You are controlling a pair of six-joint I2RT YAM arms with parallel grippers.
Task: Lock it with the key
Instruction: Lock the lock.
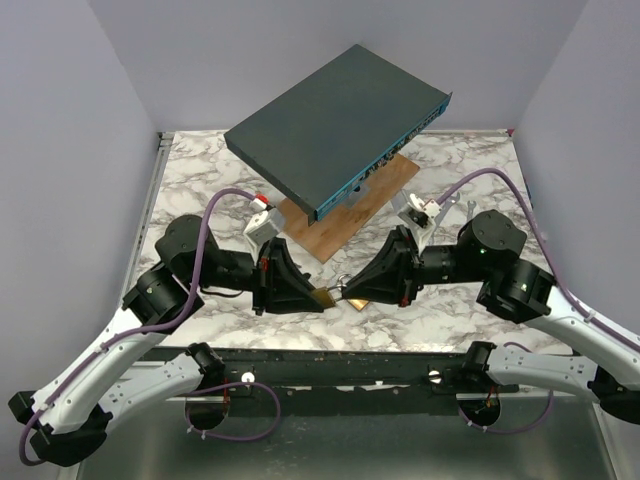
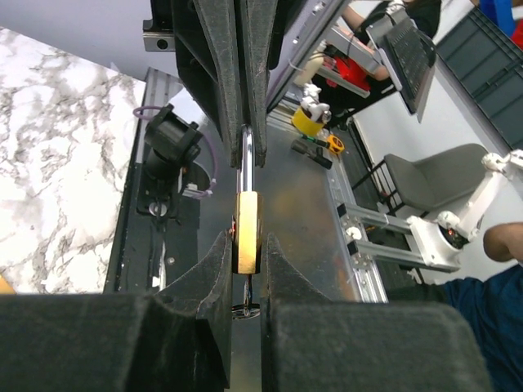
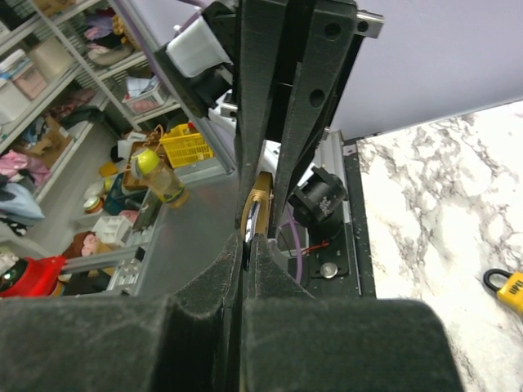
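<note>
Top cam: tips meet high over table, front-centre, joint hidden. L wrist cam shows it: L gripper narrow, clamped on brass padlock. R gripper pinched shut on silver shackle. Key in line w/ lock, axis L-R. R cam: 2nd padlock on marble. Box well behind, front edge near.

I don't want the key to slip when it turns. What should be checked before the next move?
1. Left gripper shut on padlock: ok.
2. Right gripper shut on shackle: ok.
3. Key in line with padlock: ok.
4. Key fully seated in padlock: cannot tell.
5. Shackle pushed home: cannot tell, hidden by the fingers.
6. Spare padlock on the table, apart from both grippers: ok.
</note>
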